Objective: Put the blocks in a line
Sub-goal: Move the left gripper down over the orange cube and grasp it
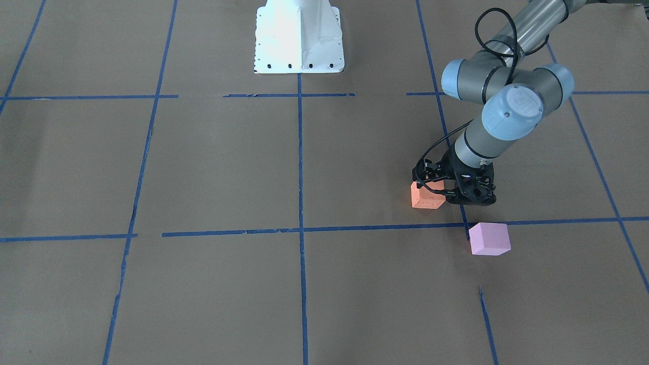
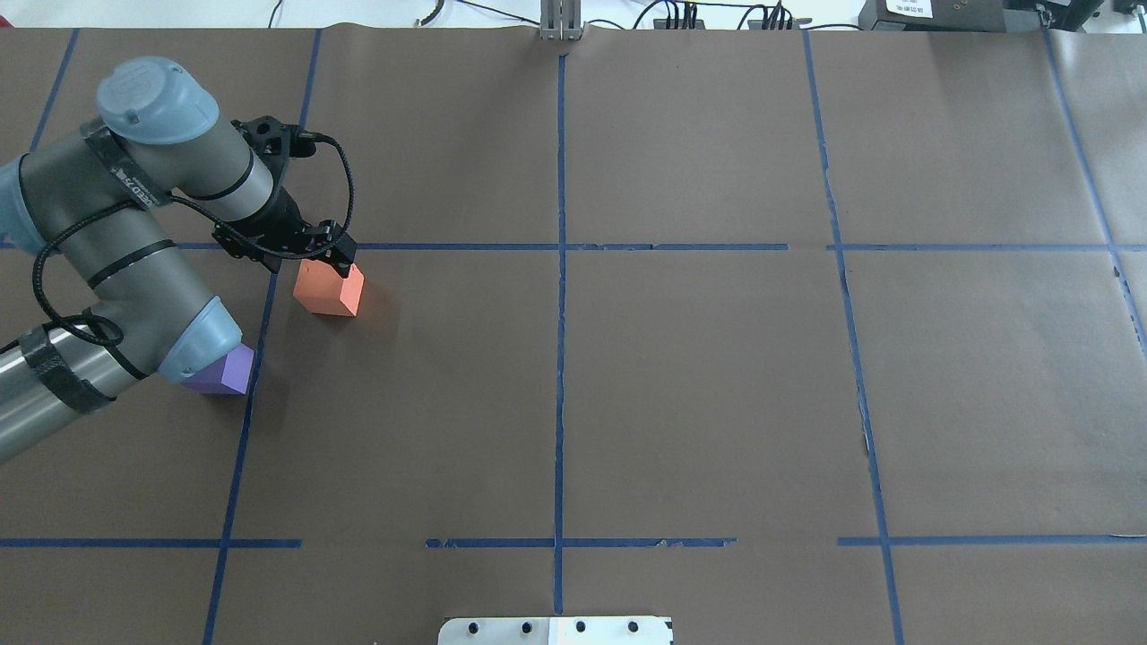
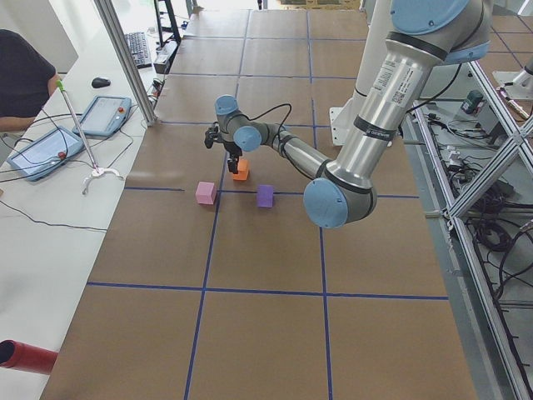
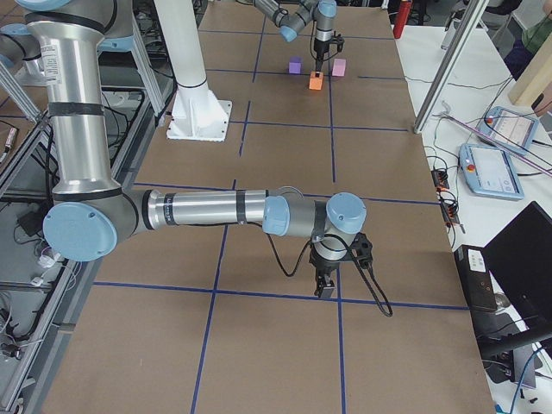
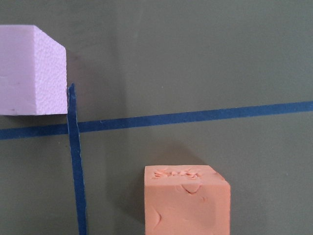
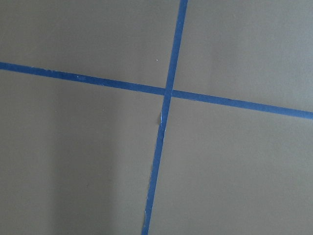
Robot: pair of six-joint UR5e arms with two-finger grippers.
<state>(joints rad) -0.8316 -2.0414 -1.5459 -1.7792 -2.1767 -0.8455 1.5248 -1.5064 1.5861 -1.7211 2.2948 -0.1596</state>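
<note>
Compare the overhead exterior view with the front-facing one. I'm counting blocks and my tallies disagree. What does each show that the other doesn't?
Only the overhead view shows the purple block, half tucked under the left arm. Only the front-facing view shows the pink block, beside a tape crossing; overhead, the arm seems to hide that spot. Both show the orange block with the left arm's gripper at it; whether it grips is unclear in either.

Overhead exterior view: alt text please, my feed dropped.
The left gripper sits at the far edge of the orange block on the brown, blue-taped table; whether it grips is unclear. A purple block peeks out from under the left arm.
</note>
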